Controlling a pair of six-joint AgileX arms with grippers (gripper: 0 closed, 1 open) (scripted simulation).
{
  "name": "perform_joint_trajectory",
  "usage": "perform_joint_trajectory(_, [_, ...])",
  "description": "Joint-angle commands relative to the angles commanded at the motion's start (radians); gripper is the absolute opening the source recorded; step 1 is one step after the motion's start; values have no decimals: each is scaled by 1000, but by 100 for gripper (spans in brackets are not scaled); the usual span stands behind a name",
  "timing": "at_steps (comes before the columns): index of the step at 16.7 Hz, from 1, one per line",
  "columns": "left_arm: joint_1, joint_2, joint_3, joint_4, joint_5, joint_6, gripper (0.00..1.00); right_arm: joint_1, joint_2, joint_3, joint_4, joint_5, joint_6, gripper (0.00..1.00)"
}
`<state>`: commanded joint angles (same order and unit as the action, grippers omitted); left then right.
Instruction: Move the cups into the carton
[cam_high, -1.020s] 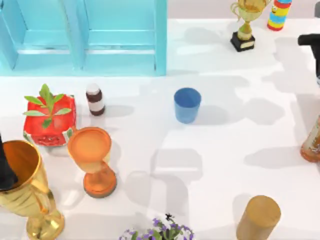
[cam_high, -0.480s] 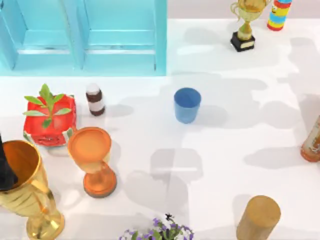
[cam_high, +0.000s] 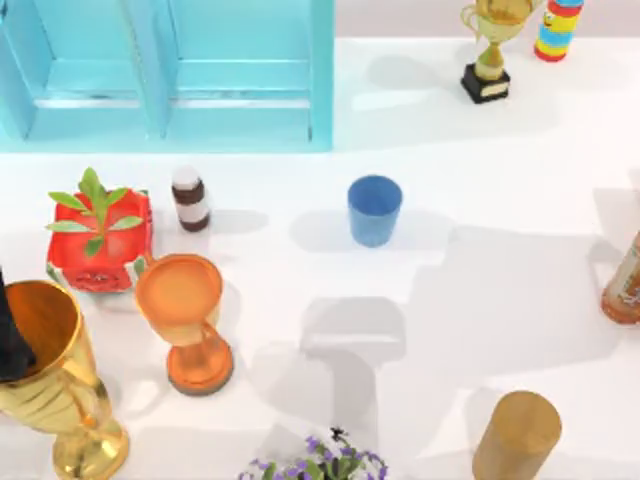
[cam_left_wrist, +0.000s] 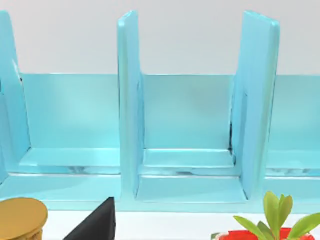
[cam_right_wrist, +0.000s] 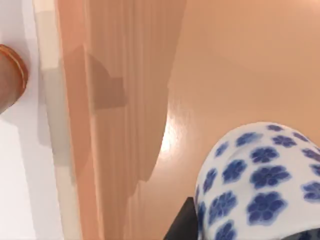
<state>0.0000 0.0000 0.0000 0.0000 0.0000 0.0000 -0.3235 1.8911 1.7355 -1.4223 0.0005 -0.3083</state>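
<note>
White table (cam_high: 480, 300). Light-blue partitioned rack (cam_high: 170, 75) runs along the far edge up to the far-left corner; the left wrist view looks into its open compartments. Peach carton (cam_right_wrist: 125, 75) shows in the right wrist view, a wall and a smooth inner face. Gold goblet (cam_high: 55, 385) stands at the near-left corner, with the left arm (cam_high: 8, 335) parked at the left edge beside it. Orange goblet (cam_high: 185, 315) is upright just to the right of that. Tan cylinder (cam_high: 517, 435) sits toward the near-right corner. Blue tumbler cup (cam_high: 375, 210) is upright, mouth up, mid-table and well apart from the rest. White cup with dark-blue flowers (cam_right_wrist: 260, 185) hangs close under the right wrist, against the carton's inner face; contact with the carton cannot be told. Left gripper (cam_left_wrist: 97, 225): claw state cannot be told. Right gripper (cam_right_wrist: 182, 225): a dark part lies just beside the patterned cup, but grip cannot be told.
</note>
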Motion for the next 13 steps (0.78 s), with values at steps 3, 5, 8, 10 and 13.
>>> perform_joint_trajectory(3, [0, 0, 0, 0, 0, 0, 100, -137, -185, -202, 9, -6, -140, 0])
perform_joint_trajectory(5, [0, 0, 0, 0, 0, 0, 100, -215, -288, -306, 13, -7, -221, 0])
perform_joint_trajectory(8, [0, 0, 0, 0, 0, 0, 100, -286, -367, -386, 16, -7, -292, 0])
perform_joint_trajectory(10, [0, 0, 0, 0, 0, 0, 100, -291, -372, -391, 17, -7, -297, 0])
perform_joint_trajectory(13, [0, 0, 0, 0, 0, 0, 100, -286, -368, -391, 18, -8, -294, 0])
